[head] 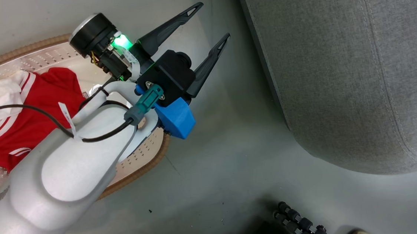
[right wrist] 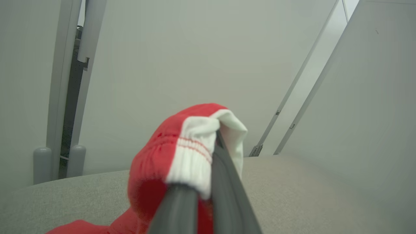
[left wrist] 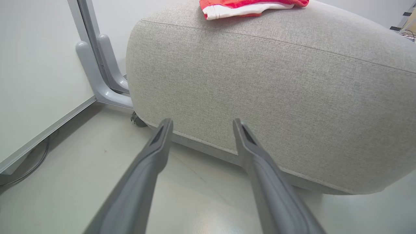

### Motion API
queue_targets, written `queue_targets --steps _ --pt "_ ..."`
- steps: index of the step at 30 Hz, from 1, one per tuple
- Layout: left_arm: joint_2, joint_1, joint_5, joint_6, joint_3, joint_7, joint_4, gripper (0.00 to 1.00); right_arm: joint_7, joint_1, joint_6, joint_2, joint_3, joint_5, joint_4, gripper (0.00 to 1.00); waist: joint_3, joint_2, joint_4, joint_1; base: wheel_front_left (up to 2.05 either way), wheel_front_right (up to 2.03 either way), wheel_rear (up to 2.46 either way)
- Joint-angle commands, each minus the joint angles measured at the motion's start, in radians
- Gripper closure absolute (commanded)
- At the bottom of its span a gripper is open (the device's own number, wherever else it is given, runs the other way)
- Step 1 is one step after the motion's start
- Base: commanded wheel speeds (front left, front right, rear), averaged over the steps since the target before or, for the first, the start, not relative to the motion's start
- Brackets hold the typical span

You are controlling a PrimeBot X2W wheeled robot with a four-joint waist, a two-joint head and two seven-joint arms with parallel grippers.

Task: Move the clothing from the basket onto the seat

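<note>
The cream basket (head: 140,169) with its brown rim sits on the floor at the left, and a red garment with white trim (head: 26,116) lies inside it. My left gripper (head: 211,23) hangs open and empty over the floor between the basket and the grey seat (head: 357,68). In the left wrist view the open left gripper (left wrist: 202,123) points at the seat's side (left wrist: 276,104), and a second red and white garment (left wrist: 250,6) rests on the seat's top. My right gripper (right wrist: 218,138) is shut on a fold of red clothing with white ribbed trim (right wrist: 182,146), just above the seat's top (right wrist: 308,195).
Pale floor lies between basket and seat. A grey metal partition foot (left wrist: 97,78) and white wall panels stand left of the seat, with a small caster (left wrist: 138,120) beside the seat's base. A dark ribbed roller part (head: 302,225) lies at the bottom edge.
</note>
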Motion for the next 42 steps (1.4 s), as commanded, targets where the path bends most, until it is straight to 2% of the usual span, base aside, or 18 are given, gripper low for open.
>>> queue_targets --steps 1,15,16,17,18,30,37,42 --pt "0.004 -0.019 0.003 0.003 -0.004 0.000 -0.006 0.00 -0.001 0.033 -0.001 0.017 -0.011 -0.008 0.019 1.00 0.000 -0.0001 0.006 -0.0002 0.00 0.00 0.00" --pt "0.012 -0.004 -0.009 0.013 -0.010 -0.008 -0.001 0.00 -0.001 0.129 -0.001 0.111 -0.071 -0.073 0.195 1.00 -0.017 -0.0001 0.019 -0.0002 0.00 0.00 0.00" --pt "0.012 -0.002 -0.010 0.015 -0.011 -0.009 -0.001 0.00 -0.001 0.132 -0.001 0.114 -0.075 -0.075 0.193 0.84 -0.022 -0.0001 0.018 -0.0002 0.00 0.00 0.00" --pt "0.012 0.000 -0.012 0.016 -0.011 -0.009 0.001 0.00 -0.001 0.138 -0.001 0.117 -0.077 -0.075 0.190 0.45 -0.029 -0.0001 0.017 -0.0002 0.00 0.00 0.00" --pt "0.012 0.003 -0.013 0.018 -0.011 -0.013 0.003 0.00 -0.001 0.148 -0.001 0.119 -0.078 -0.076 0.188 0.00 -0.037 -0.0001 0.016 -0.0002 0.00 0.00 0.00" --pt "-0.038 0.077 -0.060 0.032 -0.015 -0.105 0.075 0.00 0.000 0.384 -0.001 0.155 -0.062 -0.091 0.061 0.00 -0.223 -0.0001 0.028 -0.0002 0.00 0.00 0.00" --pt "-0.066 0.159 -0.113 0.058 0.019 -0.167 0.133 0.00 0.000 0.515 -0.001 0.142 -0.014 -0.097 -0.007 0.00 -0.376 -0.0001 0.060 -0.0002 0.00 0.00 0.00" --pt "-0.079 0.225 -0.149 0.084 0.069 -0.187 0.156 0.00 0.000 0.581 -0.001 0.139 0.062 -0.085 -0.086 0.00 -0.479 -0.0001 0.103 -0.0002 0.00 0.00 0.00"
